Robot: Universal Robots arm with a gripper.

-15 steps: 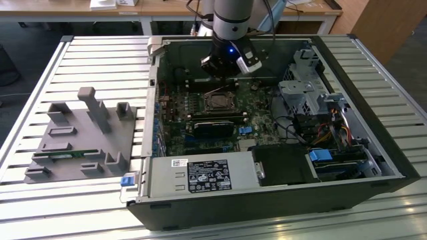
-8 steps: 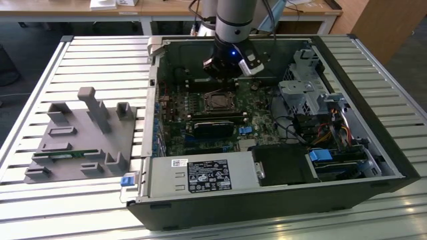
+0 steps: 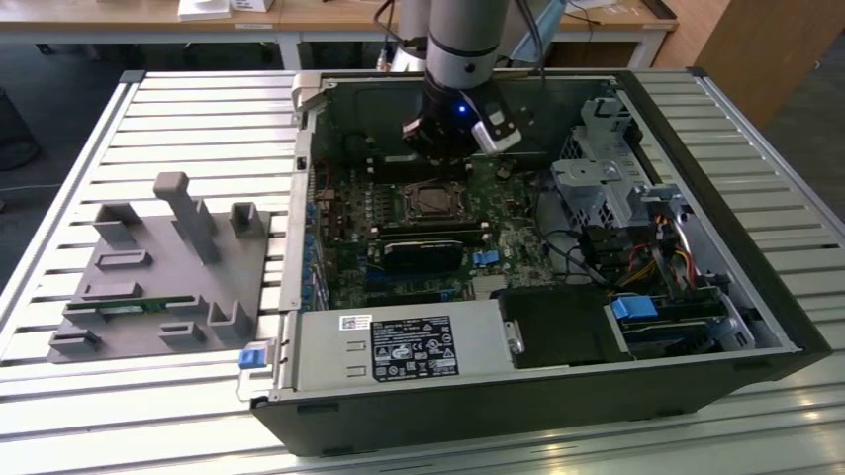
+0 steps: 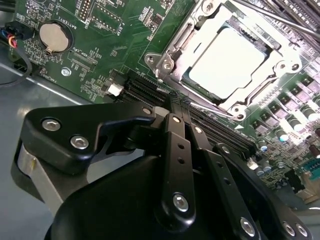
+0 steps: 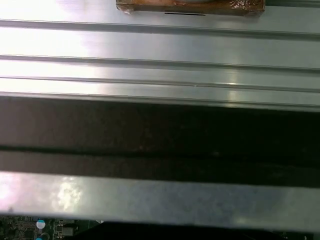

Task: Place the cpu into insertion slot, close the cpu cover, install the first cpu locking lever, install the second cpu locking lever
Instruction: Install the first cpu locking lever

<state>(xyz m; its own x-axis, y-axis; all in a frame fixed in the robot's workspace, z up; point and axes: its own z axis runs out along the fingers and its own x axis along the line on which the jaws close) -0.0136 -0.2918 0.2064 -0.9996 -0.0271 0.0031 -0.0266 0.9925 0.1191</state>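
Silver-grey and flat, the small square metal-topped cpu [image 4: 227,61] lies seated in the insertion slot [image 4: 192,84], a dark square socket on the green circuit board [image 4: 115,47], and the thin silvery metal cpu cover [image 4: 186,34] frames it, lying down around the chip in the second wrist view. In the exterior view the same socket [image 3: 432,201] sits near the middle of the board inside an open black computer case [image 3: 528,396]. The black tool [image 4: 176,107] hovers just beside the socket, its fingers pressed together and holding nothing. A grey plastic parts holder [image 3: 158,277] rests on the slatted metal bench [image 3: 172,109], right beside the case.
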